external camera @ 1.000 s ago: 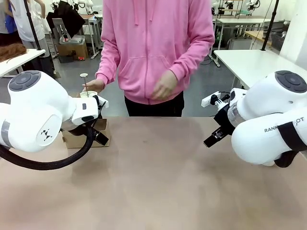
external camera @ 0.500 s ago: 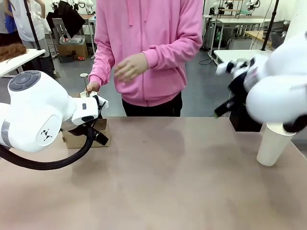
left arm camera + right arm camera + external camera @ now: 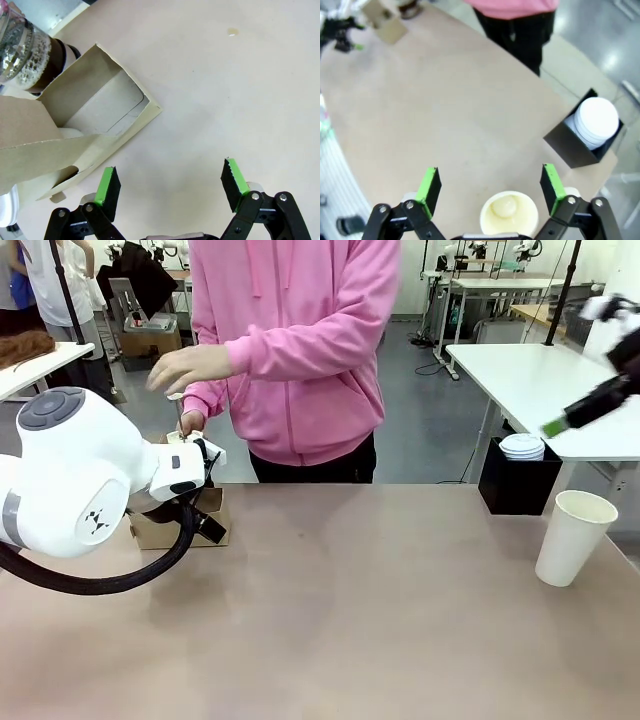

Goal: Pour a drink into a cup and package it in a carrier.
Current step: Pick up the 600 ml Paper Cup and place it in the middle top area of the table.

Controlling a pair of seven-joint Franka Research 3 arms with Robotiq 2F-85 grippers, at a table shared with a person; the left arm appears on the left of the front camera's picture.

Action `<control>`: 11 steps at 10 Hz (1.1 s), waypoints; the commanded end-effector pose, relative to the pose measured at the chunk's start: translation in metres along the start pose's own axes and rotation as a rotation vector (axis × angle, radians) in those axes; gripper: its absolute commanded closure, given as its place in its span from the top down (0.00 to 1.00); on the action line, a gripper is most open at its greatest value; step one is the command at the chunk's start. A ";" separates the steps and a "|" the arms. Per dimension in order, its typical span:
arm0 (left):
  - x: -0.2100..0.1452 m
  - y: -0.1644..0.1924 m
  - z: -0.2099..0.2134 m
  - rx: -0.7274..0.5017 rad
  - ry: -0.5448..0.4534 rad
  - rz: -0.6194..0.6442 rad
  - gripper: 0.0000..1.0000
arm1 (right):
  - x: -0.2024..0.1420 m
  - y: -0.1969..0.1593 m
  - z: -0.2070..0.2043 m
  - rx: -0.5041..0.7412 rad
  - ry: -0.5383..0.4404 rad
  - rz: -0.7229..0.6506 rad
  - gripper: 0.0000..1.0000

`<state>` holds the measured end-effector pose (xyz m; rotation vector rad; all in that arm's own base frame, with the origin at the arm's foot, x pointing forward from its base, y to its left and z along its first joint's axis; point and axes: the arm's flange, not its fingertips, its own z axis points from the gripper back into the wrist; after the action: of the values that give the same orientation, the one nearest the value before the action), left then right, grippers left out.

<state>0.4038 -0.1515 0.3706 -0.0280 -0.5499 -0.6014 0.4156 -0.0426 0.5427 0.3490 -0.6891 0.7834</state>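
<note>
Bearings taken from the cup (image 3: 573, 537), which stands upright, lidless and looks empty.

Right gripper (image 3: 490, 186): high above the cup, jaws wide, nothing held.

Left gripper (image 3: 170, 182): far to the cup's left, jaws wide, empty. The carrier (image 3: 95, 115) and glass jug (image 3: 22, 47) are there too.

Black box (image 3: 518, 480): just behind the cup.

Risk: the light cup tips if a finger clips its rim on an off-centre descent.

Since a second ago, the right arm has lifted clear of the cup and the person's hand (image 3: 190, 368) has risen.

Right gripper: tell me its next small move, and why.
Probably keep drawing the right gripper back, off to the right and away from the cup. Its jaws stand open, high above the upright, lidless cup, which lies centred between its fingers in the right wrist view.
</note>
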 end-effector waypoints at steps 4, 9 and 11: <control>0.000 0.000 0.000 0.000 0.000 0.000 1.00 | -0.096 -0.075 0.004 0.203 -0.306 0.167 1.00; 0.000 0.000 0.000 0.000 0.000 0.000 1.00 | -0.124 -0.072 0.008 0.187 -0.353 0.140 1.00; 0.000 0.000 0.000 0.000 0.000 0.000 1.00 | -0.124 -0.072 0.008 0.187 -0.353 0.140 1.00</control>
<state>0.4039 -0.1514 0.3704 -0.0277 -0.5495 -0.6011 0.4055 -0.1614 0.4546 0.6229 -0.9535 0.9377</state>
